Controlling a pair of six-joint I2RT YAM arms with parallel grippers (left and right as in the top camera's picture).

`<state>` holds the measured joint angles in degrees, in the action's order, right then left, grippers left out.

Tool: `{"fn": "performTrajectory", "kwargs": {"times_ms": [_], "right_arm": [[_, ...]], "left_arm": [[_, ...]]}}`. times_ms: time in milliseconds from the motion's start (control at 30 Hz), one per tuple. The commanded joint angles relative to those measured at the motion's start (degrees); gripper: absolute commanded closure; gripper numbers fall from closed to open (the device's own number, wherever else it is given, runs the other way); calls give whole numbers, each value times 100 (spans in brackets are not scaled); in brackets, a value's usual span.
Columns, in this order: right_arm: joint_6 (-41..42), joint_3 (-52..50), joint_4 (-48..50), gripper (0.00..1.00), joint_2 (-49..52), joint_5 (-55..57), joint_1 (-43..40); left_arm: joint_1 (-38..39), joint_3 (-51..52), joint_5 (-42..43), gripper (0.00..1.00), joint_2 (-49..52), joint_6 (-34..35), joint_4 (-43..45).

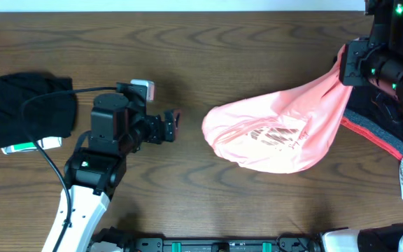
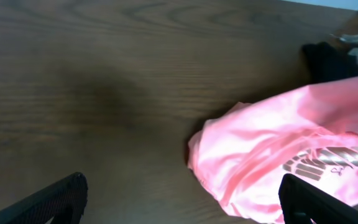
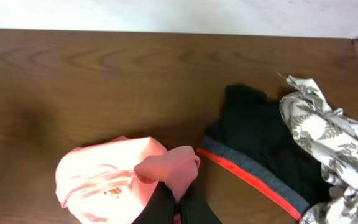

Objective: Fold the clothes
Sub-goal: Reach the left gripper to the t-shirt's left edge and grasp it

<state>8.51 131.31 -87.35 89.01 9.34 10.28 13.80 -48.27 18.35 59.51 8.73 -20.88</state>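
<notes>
overhead: pink t-shirt (image 1: 278, 136) lies bunched, unfolded, centre right of the tabletop (image 1: 187, 42); one black garment (image 1: 26, 108) sits folded upper left. left wrist: left pincer (image 2: 179, 208) spread, empty. right wrist: right pincer (image 3: 178, 196) pinches the shirt's edge; more clothes (image 3: 303, 143) wait at right.

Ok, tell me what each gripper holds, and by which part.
Right gripper is shut on the pink T-shirt, pinching a bunched fold at one end; which hem cannot be told. Left gripper is open, holding nothing.
</notes>
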Motion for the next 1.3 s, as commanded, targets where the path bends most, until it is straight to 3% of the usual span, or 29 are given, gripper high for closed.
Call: {"fn": "performTrajectory", "kwargs": {"times_ms": [0,167,600,733,967,1267], "right_arm": [[-46,-17,-31,98,-46,160,-37],[-46,-20,-76,98,-46,160,-37],[-46,-20,-122,96,-46,160,-37],[-46,-20,-125,95,-46,162,-37],[-44,-20,-140,96,-46,160,-37],[-46,-20,-146,96,-46,160,-37]], "left_arm": [[341,-103,94,2,125,-192,37],[914,-103,-566,2,691,-363,33],[1915,-103,-599,2,2664,-400,291],[2055,-103,-743,1,2881,-398,426],[2190,-103,-1757,2,3230,-396,614],[2295,-103,-1816,7,3609,-376,1346]]}}
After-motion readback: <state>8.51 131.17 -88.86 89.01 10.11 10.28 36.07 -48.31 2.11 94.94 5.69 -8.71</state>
